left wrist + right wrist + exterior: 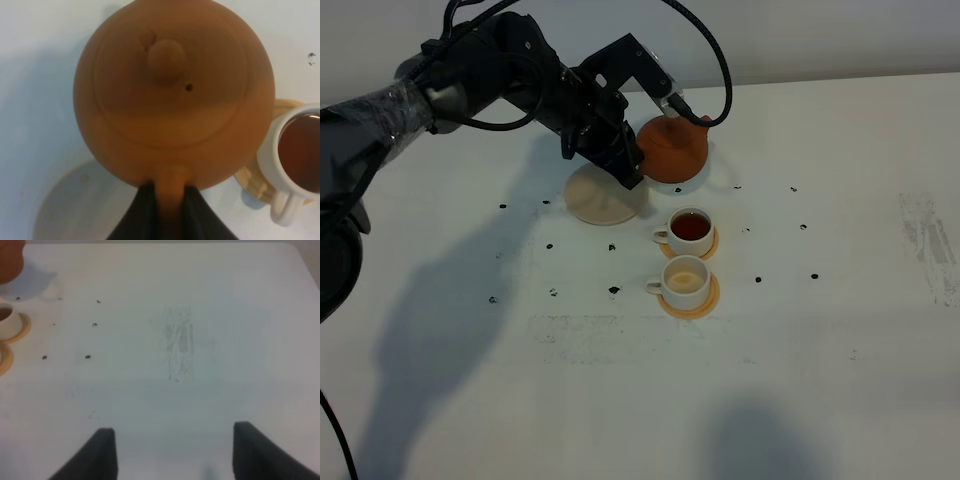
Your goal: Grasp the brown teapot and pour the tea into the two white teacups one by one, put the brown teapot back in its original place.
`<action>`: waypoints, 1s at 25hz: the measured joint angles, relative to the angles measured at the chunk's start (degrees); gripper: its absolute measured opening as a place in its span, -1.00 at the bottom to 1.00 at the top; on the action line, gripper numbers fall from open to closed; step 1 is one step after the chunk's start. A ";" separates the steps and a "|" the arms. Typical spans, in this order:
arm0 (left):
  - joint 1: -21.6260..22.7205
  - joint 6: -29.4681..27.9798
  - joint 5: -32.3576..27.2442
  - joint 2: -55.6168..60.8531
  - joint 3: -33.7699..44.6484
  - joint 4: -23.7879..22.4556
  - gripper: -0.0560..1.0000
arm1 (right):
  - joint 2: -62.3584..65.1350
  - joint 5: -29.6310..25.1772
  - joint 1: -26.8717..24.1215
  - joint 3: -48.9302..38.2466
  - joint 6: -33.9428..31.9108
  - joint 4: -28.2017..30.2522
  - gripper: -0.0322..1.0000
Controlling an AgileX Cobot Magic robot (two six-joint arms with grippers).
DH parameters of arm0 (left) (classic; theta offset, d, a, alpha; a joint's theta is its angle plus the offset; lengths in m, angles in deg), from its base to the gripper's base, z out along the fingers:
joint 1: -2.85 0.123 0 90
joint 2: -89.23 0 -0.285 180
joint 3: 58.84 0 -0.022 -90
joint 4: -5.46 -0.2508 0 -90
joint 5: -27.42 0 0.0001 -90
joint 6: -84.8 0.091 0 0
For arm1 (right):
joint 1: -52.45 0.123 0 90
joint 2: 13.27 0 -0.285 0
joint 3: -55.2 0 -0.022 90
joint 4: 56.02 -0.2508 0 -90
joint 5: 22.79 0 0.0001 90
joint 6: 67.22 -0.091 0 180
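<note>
Between the dark fingers [136, 217] of the left claw [171, 210] sat the loop handle [171, 187] of the brown teapot [172, 90], and the claw was drawn narrow, clamped on that handle; the pot's round body and knobbed lid stood straight ahead of the fingertips, filling most of the wrist view; the pot was off the beige disc coaster [602, 197], which lay just beneath the claw, on the handle side of the pot; whether the pot hung clear of the white table [840, 380] or touched it could not be told; just beside the pot stood the first white teacup [691, 230], holding dark tea, on a small orange coaster [708, 250]; the second white teacup [684, 282] stood on a second orange coaster [705, 306] just beyond the first, farther from the claw, and what it held could not be made out; dark specks [613, 290] dotted the table around the cups. The right claw [173, 430] stood wide and held nothing, hanging over the white table well apart from pot and cups, which showed only at the edge of its wrist view.
</note>
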 joint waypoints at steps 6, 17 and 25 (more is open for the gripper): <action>-0.26 -0.94 0.24 -0.66 -0.01 -0.96 -0.70 | 0.00 0.00 0.00 0.00 0.00 0.00 0.06; -0.85 -1.30 2.29 -4.00 -0.06 -1.65 -0.70 | 0.00 0.00 0.00 0.00 0.00 0.00 0.06; -1.30 -1.35 3.93 -4.89 -0.06 -1.76 -0.70 | 0.00 0.00 0.00 0.00 0.00 0.00 0.06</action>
